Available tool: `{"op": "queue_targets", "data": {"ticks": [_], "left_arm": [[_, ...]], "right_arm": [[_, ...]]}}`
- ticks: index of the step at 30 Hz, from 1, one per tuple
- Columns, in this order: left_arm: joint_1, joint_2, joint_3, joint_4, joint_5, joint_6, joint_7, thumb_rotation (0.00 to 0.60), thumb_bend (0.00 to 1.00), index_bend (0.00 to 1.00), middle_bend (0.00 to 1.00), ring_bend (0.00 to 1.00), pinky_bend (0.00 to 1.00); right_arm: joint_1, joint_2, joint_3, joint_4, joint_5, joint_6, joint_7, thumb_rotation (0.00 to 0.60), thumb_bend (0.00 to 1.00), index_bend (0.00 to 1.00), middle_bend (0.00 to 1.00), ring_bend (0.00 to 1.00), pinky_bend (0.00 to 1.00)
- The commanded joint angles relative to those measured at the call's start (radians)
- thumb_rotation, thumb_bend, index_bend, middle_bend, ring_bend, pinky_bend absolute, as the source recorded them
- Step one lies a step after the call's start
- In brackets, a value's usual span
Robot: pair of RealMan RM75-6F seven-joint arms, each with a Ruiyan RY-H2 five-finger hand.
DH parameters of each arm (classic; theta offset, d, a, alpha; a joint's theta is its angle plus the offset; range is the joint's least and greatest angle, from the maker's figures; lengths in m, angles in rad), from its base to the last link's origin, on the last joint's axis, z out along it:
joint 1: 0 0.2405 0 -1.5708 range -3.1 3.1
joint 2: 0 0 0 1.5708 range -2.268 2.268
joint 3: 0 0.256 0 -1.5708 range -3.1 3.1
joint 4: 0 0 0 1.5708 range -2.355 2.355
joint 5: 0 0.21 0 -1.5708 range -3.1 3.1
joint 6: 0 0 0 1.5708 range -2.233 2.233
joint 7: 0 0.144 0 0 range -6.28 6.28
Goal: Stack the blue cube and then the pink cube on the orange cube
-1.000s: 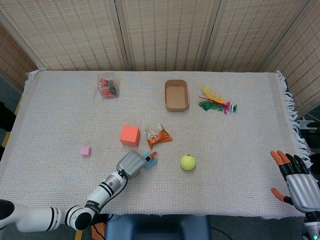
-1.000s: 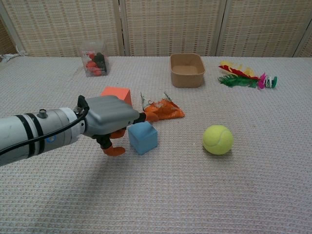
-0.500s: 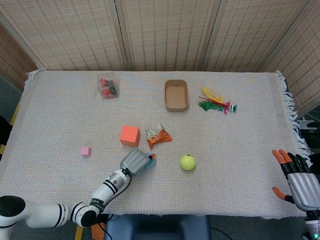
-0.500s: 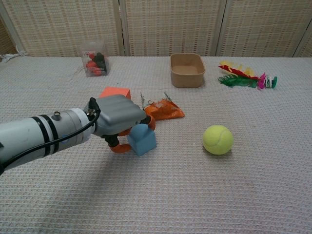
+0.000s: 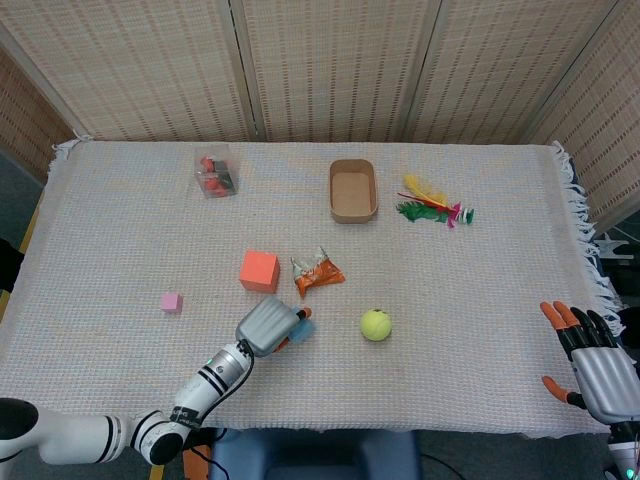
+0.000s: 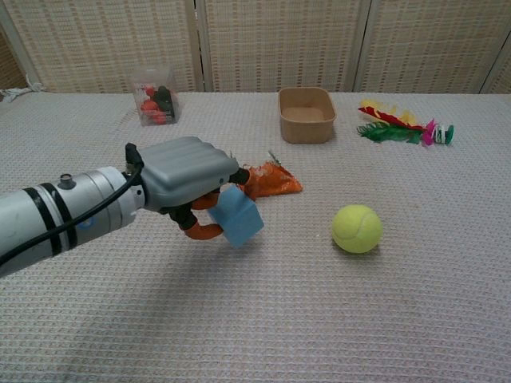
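A rough woven cloth [image 6: 415,303] is covering the table, and a fuzzy matt tennis ball [image 6: 356,228] is lying at right of centre.

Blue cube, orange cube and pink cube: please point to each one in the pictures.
blue cube [image 6: 237,216], chest view, front face.
orange cube [image 5: 259,271], head view, top face.
pink cube [image 5: 172,302], head view, top face.

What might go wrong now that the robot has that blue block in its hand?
The blue cube hangs tilted in the left hand, apparently held just between the fingertips, so it could slip or land crooked. The orange cube is hidden behind the hand in the chest view, which may make aiming harder. The crumpled orange wrapper lies beside that cube and could get nudged.
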Motion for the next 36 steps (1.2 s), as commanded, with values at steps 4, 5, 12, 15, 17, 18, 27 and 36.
{"op": "queue_targets", "data": {"ticks": [4,5,12,15,17,18,27,36], "left_arm": [[0.050,0.113,-0.033,-0.143,-0.035,0.071,-0.019,0.600,0.37,0.61,1.00,1.00,1.00],[0.052,0.126,-0.041,-0.159,-0.052,0.078,-0.010,0.600,0.37,0.62,1.00,1.00,1.00],[0.030,0.192,-0.123,-0.230,-0.272,0.099,0.086,0.600,0.38,0.67,1.00,1.00,1.00],[0.006,0.192,-0.154,-0.218,-0.377,0.109,0.124,0.600,0.38,0.67,1.00,1.00,1.00],[-0.012,0.186,-0.174,-0.213,-0.448,0.114,0.144,0.600,0.38,0.67,1.00,1.00,1.00],[-0.021,0.183,-0.180,-0.210,-0.477,0.118,0.156,0.600,0.37,0.67,1.00,1.00,1.00],[-0.118,0.124,-0.212,-0.145,-0.647,0.170,0.268,0.600,0.37,0.67,1.00,1.00,1.00],[-0.175,0.078,-0.210,-0.075,-0.715,0.184,0.316,0.600,0.37,0.67,1.00,1.00,1.00]], "right_arm": [[0.000,0.002,-0.004,-0.001,-0.011,0.001,0.005,0.600,0.11,0.00,0.00,0.00,0.00],[0.000,0.002,-0.005,0.000,-0.012,0.001,0.006,0.600,0.11,0.00,0.00,0.00,0.00],[0.007,-0.003,-0.004,-0.001,-0.009,-0.013,-0.003,0.600,0.11,0.00,0.00,0.00,0.00],[0.009,-0.007,-0.003,-0.003,-0.004,-0.016,-0.010,0.600,0.11,0.00,0.00,0.00,0.00],[0.011,-0.009,-0.001,-0.003,0.000,-0.019,-0.014,0.600,0.11,0.00,0.00,0.00,0.00],[0.012,-0.010,-0.001,-0.003,0.002,-0.021,-0.016,0.600,0.11,0.00,0.00,0.00,0.00],[0.014,-0.010,0.003,-0.004,0.013,-0.025,-0.019,0.600,0.11,0.00,0.00,0.00,0.00],[0.014,-0.005,0.005,-0.004,0.017,-0.022,-0.008,0.600,0.11,0.00,0.00,0.00,0.00]]}}
